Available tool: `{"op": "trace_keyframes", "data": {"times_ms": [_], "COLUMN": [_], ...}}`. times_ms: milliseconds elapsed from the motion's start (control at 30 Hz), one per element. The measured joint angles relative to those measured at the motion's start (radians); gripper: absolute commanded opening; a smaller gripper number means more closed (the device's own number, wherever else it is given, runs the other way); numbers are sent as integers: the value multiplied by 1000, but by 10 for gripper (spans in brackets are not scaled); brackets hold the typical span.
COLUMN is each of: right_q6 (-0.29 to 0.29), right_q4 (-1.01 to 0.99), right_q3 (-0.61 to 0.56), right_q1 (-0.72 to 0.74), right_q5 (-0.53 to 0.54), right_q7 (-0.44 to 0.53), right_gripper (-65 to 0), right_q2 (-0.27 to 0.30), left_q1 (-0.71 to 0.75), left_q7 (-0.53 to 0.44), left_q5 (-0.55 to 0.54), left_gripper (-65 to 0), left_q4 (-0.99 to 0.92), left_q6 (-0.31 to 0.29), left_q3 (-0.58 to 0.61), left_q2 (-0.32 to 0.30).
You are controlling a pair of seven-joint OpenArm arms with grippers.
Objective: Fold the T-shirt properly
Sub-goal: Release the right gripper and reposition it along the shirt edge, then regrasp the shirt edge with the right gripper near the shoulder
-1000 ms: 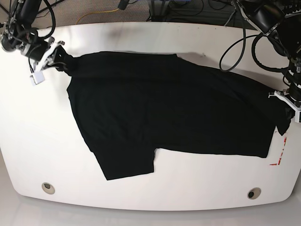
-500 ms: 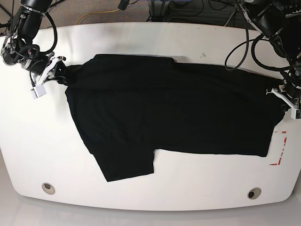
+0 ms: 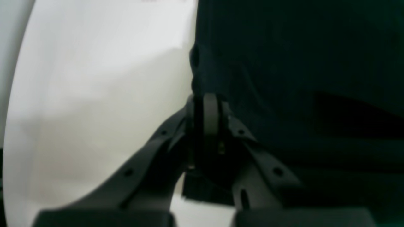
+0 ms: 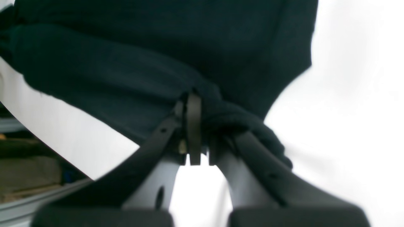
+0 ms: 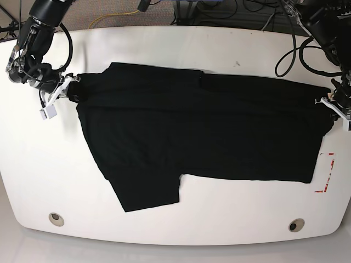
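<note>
- Spread flat across the middle of the white surface (image 5: 230, 44): the black T-shirt (image 5: 203, 126), stretched long between the two grippers, one sleeve flaring toward the near edge.
- Clamped shut on a bunched corner of the T-shirt at the base view's left: the right gripper (image 5: 67, 90); fabric gathered into a thick roll between its fingers (image 4: 193, 126) in the right wrist view.
- Clamped shut on the T-shirt's edge at the base view's right: the left gripper (image 5: 333, 104); cloth pinched between its fingers (image 3: 210, 116) in the left wrist view, right at the garment's border.
- Nearby on the surface: red tape marks (image 5: 328, 175) just beside the shirt's near right corner, two round inset holes (image 5: 55, 218) by the near edge, well apart from the cloth.
- Beyond the far edge: dark cables (image 5: 288, 52) looping down over the surface by the left arm, a yellow cord (image 5: 112, 16) on the floor.
- Nothing lying on the shirt.
- Only in the base view: full outline of the garment, tape, holes.
- Only in the wrist views: the pinch itself, both blurred.
</note>
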Motion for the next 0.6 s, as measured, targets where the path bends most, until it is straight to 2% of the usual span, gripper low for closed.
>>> {"op": "trace_keyframes", "data": {"times_ms": [67, 167, 233, 300, 367, 433, 600], "right_q6": [0, 0, 0, 0, 0, 1, 0], "right_q4": [-13, -13, -14, -13, -6, 19, 72], "right_q3": [0, -38, -52, -43, -23, 4, 47], "right_q1": [-1, 11, 21, 23, 16, -11, -106], "right_q5": [-1, -24, -39, -32, -33, -7, 127], "right_q7": [15, 36, 37, 48, 36, 25, -1], "right_gripper": [-620, -466, -304, -151, -65, -60, -60], "right_q2": [0, 5, 2, -2, -1, 0, 5], "left_q1": [-2, -5, -3, -2, -2, -3, -3], "left_q7": [-1, -5, -5, -5, -5, -5, -4], "left_q5": [-4, -6, -3, 0, 0, 1, 0], "left_gripper": [-650, -625, -522, -385, -250, -200, -242], "left_q4": [-20, -42, -45, -46, -47, -47, -45], "left_q6": [2, 2, 2, 6, 13, 14, 17], "left_q3": [0, 3, 5, 5, 5, 7, 45], "left_q2": [-15, -17, -15, -15, -14, -14, -15]}}
